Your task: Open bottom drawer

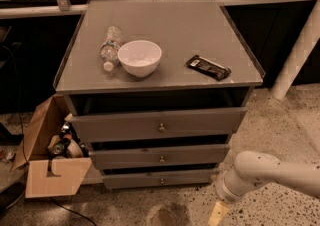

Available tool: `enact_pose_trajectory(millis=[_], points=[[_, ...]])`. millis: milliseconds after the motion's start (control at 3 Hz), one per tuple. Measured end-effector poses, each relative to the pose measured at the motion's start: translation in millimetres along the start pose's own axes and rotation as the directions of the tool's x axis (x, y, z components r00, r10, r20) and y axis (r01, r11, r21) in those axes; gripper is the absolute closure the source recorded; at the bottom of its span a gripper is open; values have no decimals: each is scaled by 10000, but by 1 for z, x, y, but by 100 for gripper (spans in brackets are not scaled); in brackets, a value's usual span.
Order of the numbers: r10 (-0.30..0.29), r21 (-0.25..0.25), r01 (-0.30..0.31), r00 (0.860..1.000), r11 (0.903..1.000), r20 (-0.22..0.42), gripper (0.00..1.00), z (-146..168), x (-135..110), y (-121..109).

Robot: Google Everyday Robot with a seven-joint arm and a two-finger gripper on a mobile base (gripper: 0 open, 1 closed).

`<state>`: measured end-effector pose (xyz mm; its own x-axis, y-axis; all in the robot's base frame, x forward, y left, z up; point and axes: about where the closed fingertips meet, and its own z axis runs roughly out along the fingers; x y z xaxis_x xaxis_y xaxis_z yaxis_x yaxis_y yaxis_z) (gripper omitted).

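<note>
The grey cabinet has three drawer fronts stacked below its top. The bottom drawer (150, 179) is the slimmest, lowest front, with a small round brass knob (161, 180) at its centre, and it stands only slightly out from the cabinet. My gripper (217, 214) hangs low at the bottom edge of the view, just above the floor, to the right of and a little below the bottom drawer. It does not touch the drawer. The white arm (265, 172) reaches in from the right.
The mid-sized drawer front (125, 156) and the tallest front (120, 126) sit above. On the cabinet top (200, 30) lie a plastic bottle (110, 46), a white bowl (140, 57) and a dark snack bar (208, 67). An open cardboard box (52, 170) with clutter stands at the left. A white post (297, 52) is at the right.
</note>
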<state>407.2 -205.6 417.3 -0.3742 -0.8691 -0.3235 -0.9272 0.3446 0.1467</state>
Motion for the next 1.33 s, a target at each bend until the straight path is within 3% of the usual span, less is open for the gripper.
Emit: enact_pose_trajectory(millis=[333,1000,1333], points=[[297,-417,-291,9995,9987,124,0,25,3,-8],[469,-654,-456,9987,9968,197,0,48,13,-5],[171,-822,-131,9987,9965,475,0,82,8,-18]])
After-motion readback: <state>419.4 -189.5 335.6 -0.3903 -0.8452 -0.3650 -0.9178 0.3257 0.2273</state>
